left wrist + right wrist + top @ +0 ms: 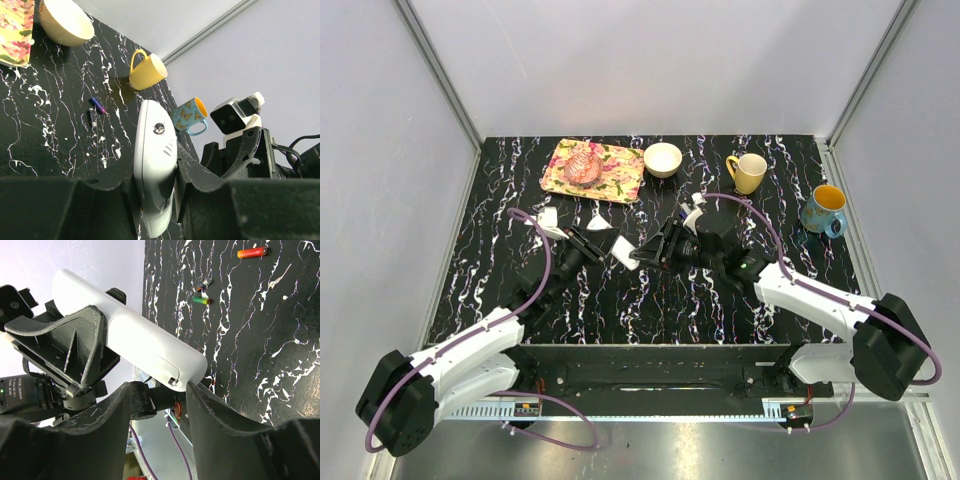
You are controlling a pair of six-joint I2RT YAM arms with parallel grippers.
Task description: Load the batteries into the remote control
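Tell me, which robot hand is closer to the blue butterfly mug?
Right. The right gripper is at mid-table, left of the blue butterfly mug. The left gripper, holding the remote control, is even further left, so farther from the mug.

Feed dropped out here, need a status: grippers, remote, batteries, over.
Left gripper shut on remote control, mid-air. Right gripper at its end, grip unclear. Batteries loose on table, none picked up. Yellow mug, bowl well clear.
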